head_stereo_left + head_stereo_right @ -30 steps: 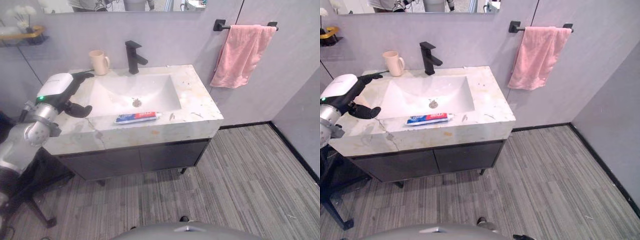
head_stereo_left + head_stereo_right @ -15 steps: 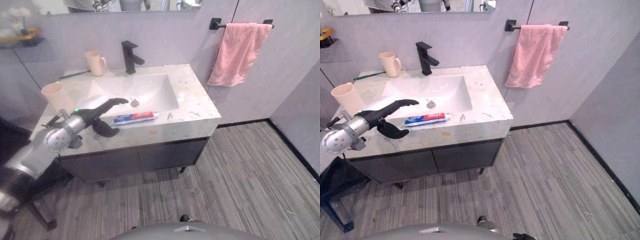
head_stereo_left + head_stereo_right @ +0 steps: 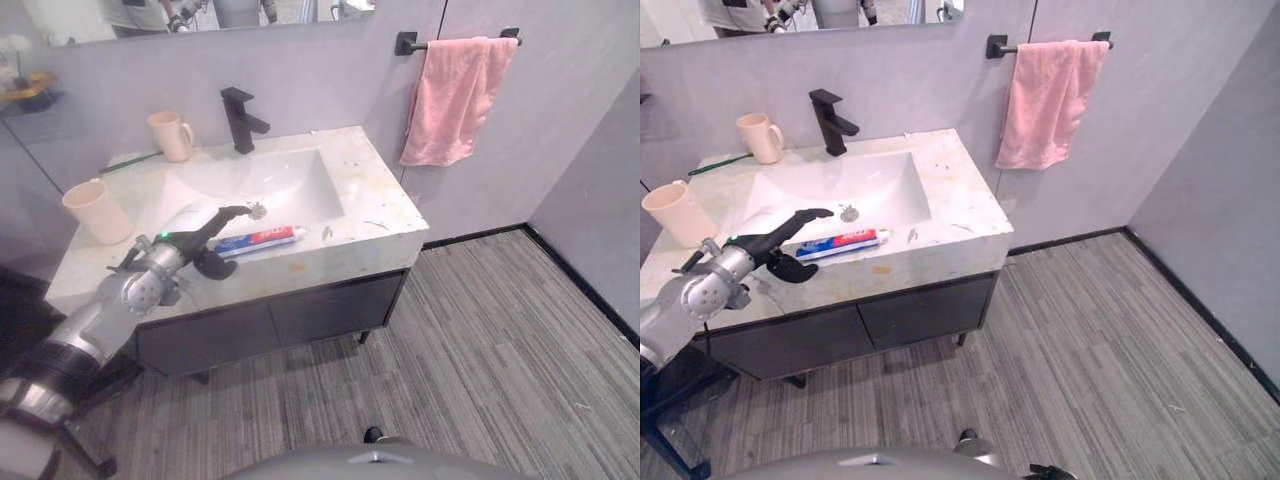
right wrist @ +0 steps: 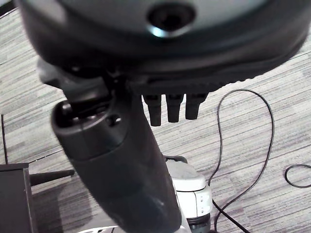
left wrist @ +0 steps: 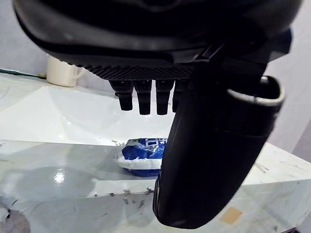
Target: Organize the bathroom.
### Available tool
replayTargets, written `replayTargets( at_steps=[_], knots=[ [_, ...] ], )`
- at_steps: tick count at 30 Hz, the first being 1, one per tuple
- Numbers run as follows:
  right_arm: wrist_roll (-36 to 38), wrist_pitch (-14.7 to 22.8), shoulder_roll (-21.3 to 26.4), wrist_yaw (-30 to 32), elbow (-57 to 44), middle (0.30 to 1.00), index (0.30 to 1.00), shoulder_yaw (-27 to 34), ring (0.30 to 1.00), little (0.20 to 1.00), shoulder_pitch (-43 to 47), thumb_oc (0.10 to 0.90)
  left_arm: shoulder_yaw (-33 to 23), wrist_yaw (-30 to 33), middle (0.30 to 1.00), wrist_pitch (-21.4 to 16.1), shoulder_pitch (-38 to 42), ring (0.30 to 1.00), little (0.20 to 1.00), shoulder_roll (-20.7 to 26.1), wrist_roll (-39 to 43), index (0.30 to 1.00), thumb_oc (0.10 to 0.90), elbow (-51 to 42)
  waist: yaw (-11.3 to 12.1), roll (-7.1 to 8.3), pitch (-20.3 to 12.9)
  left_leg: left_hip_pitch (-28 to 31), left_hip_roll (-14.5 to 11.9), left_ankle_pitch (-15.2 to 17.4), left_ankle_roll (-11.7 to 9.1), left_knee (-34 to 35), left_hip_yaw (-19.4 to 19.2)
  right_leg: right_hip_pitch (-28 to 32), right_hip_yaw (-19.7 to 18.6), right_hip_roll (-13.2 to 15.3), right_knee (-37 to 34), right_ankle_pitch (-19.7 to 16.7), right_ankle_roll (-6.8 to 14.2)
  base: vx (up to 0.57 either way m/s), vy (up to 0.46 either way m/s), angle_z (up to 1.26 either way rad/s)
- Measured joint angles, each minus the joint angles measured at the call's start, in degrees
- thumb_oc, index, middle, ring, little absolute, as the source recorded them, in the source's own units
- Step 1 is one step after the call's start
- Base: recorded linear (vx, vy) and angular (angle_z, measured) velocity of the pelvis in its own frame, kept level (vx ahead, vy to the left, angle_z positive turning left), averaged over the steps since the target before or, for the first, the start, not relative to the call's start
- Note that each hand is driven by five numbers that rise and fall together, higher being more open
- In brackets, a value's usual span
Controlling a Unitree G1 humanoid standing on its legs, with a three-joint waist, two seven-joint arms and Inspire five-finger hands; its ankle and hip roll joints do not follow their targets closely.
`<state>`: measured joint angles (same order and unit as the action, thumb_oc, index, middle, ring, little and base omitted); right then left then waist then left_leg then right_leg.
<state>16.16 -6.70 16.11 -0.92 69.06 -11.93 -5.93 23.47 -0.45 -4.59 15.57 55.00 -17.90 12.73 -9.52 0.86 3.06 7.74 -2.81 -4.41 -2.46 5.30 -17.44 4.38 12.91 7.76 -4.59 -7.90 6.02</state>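
One red, white and blue toothpaste tube [image 3: 259,239] lies flat on the pale marbled vanity surface [image 3: 370,205], along the front edge of the white sink basin [image 3: 285,180] and just beside the left hand [image 3: 205,232]. It looks light and soft, likely to give under pressure and to slide a little on the glossy stone, so a gentle pinch across its firmer middle seems the safest hold; squeezing near the cap could push paste out.

That dark left hand hovers low over the surface at the tube's blunt end, fingers [image 5: 144,97] straight and spread from the thumb [image 5: 209,160], holding nothing. The silver-grey forearm comes in from the lower left and lies nearly level with the counter.

Down by the floor, the right hand [image 4: 121,160] hangs with relaxed fingers and grips nothing.

Further back stand a peach plastic cup [image 3: 97,211], a cream mug [image 3: 172,135] and a black faucet [image 3: 240,118].
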Motion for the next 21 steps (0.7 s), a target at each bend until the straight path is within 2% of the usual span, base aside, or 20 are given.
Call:
replayTargets(
  at_steps=[9,10,11,12,18,21],
  knots=[
    [0.01,-0.02,0.03,0.27,0.03,0.9,0.9,-0.03,0.9,0.9,-0.16,0.8,1.16,0.36,0.9,0.67,0.0,0.9,0.9,-0.06,-2.61,0.9,0.8,0.27,0.03,-0.4,-0.9,-0.13,0.0,0.01,0.0,0.0,0.02,-0.13,-0.05,0.0,0.0,-0.01,0.0,0.0,-0.003,0.0],
    [0.01,-0.03,0.03,0.29,0.03,0.9,0.9,-0.03,0.9,0.9,-0.16,0.8,1.32,0.36,0.509,0.72,0.0,0.509,0.509,-0.1,-3.11,0.509,0.54,0.27,-0.01,-0.41,-0.95,-0.14,0.0,0.06,-0.03,0.0,0.02,-0.15,-0.05,0.0,-0.01,-0.01,-0.01,0.0,0.0,0.0],
    [0.01,-0.03,0.03,0.3,0.03,0.9,0.9,-0.03,0.9,0.9,-0.17,0.8,1.42,0.36,0.321,0.81,0.0,0.321,0.321,-0.12,-3.21,0.321,0.414,0.27,-0.02,-0.41,-0.98,-0.16,0.0,0.06,-0.03,0.0,0.02,-0.17,-0.06,0.0,-0.01,-0.01,0.0,0.0,0.0,0.0],
    [0.02,-0.03,0.03,0.31,0.03,0.9,0.9,-0.04,0.9,0.9,-0.18,0.8,1.51,0.34,0.3,0.89,0.0,0.3,0.3,-0.12,-3.21,0.3,0.4,0.27,-0.01,-0.39,-1.02,-0.18,0.0,0.05,-0.04,0.0,0.01,-0.19,-0.06,0.0,0.0,-0.01,0.0,0.03,-0.014,0.0],
    [1.06,0.01,0.12,0.38,0.24,0.9,0.9,0.16,0.9,0.9,-1.07,0.8,3.52,-0.15,0.3,1.42,0.01,0.3,0.3,-0.27,-3.76,0.3,0.4,0.23,0.26,-0.59,-1.28,-0.16,0.1,-0.02,0.01,0.0,0.01,-0.22,-0.2,0.02,0.0,-0.05,0.03,0.01,-0.003,0.0],
    [1.11,0.09,0.12,0.38,0.48,0.9,0.9,0.19,0.9,0.9,-1.17,0.8,3.52,0.31,0.3,3.0,0.16,0.3,0.3,-0.62,-4.97,0.3,0.4,0.34,0.06,-0.59,-1.87,-0.22,0.08,0.1,0.17,0.0,-0.23,-0.34,-0.59,0.01,-0.01,-0.13,0.14,0.01,0.004,-0.03]
  ],
)
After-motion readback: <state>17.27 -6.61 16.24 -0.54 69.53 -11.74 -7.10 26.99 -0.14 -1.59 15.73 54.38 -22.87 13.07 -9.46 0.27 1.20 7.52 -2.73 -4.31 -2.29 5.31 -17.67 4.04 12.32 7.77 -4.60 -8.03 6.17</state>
